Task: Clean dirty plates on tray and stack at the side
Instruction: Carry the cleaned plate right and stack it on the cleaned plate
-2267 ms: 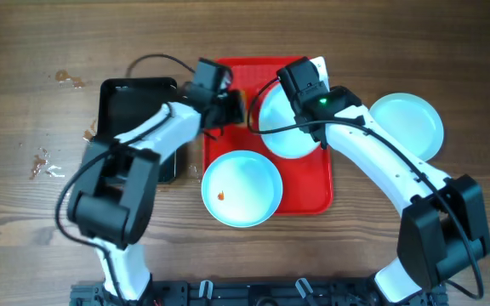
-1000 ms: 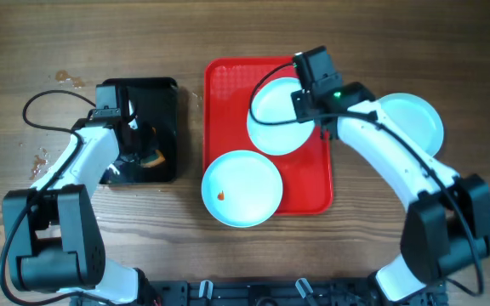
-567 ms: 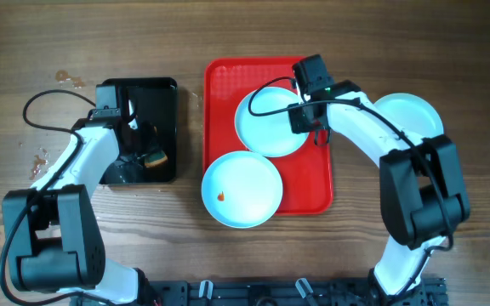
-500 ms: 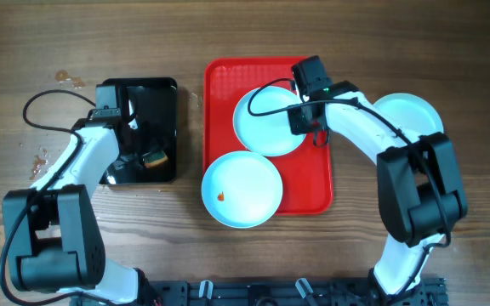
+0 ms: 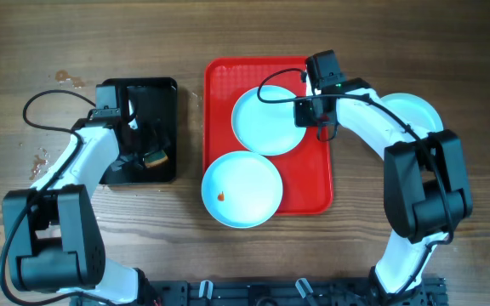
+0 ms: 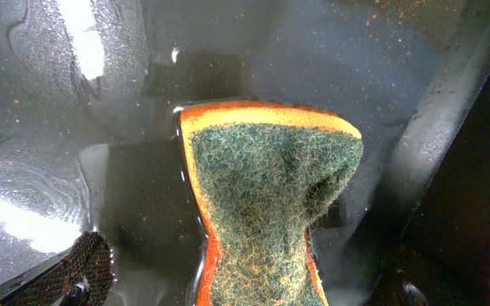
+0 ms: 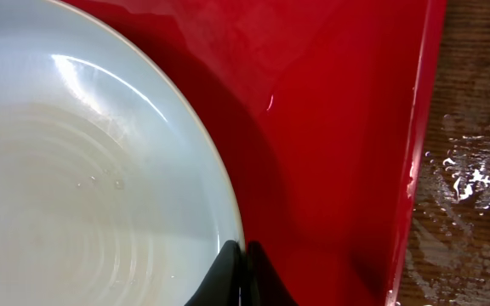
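Observation:
Two pale blue plates lie on the red tray (image 5: 317, 191). The far plate (image 5: 266, 119) looks clean, and my right gripper (image 5: 315, 115) is shut on its right rim. In the right wrist view the fingertips (image 7: 228, 259) pinch that rim of the plate (image 7: 83, 170) above the tray (image 7: 339, 127). The near plate (image 5: 242, 189) has an orange smear (image 5: 221, 195) and overhangs the tray's front left edge. A third plate (image 5: 411, 119) rests on the table to the right. My left gripper (image 5: 149, 146) stands open over a green and orange sponge (image 6: 266, 195).
The sponge lies in a wet glossy black tray (image 5: 134, 93) left of the red tray. Crumbs and spill marks (image 5: 45, 161) dot the wood at the far left. Wet patches (image 7: 475, 170) show on the table beside the red tray's right rim.
My left jaws opened wide and let go of the sponge in the black tray. My right gripper opened briefly and shut again on the far plate's right rim; that plate shifted slightly left.

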Robot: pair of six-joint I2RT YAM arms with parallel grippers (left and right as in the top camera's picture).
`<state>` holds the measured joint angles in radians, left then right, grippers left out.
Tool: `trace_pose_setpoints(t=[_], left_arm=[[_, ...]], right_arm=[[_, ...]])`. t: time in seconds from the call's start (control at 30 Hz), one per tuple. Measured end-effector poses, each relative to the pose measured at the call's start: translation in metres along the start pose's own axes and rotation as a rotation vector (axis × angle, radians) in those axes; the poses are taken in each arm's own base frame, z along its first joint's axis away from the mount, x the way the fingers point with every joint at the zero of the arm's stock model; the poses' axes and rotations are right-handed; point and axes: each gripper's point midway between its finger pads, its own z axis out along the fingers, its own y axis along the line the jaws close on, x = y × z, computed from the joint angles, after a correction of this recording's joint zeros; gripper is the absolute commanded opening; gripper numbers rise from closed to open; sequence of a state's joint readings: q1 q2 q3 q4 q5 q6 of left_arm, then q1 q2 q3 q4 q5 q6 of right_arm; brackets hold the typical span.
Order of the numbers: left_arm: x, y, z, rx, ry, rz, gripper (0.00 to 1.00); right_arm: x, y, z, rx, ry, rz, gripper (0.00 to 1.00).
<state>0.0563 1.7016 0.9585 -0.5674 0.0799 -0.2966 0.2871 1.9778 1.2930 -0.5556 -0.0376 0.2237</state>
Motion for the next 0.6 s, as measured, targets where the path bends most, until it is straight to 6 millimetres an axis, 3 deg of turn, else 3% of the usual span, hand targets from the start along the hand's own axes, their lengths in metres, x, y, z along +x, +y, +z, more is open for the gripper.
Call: trace_pose_setpoints(t=[0.13,0.37,0.47,0.6], left_arm=[[0.0,0.0,0.0,0.0,0.0,0.0,1.0],[0.0,0.0,0.0,0.0,0.0,0.0,1.0],[0.0,0.0,0.0,0.0,0.0,0.0,1.0],[0.0,0.0,0.0,0.0,0.0,0.0,1.0]], right_arm=[[-0.016,-0.008,-0.024,0.06,-0.079,-0.022,0.04],[-0.059,-0.02,-0.129,0.288,-0.367,-0.148,0.04],[-0.067,-0.002,-0.156,0.415,-0.459,-0.266,0.04],[-0.064,0.027,-0.18,0.573,-0.53,-0.397,0.04]])
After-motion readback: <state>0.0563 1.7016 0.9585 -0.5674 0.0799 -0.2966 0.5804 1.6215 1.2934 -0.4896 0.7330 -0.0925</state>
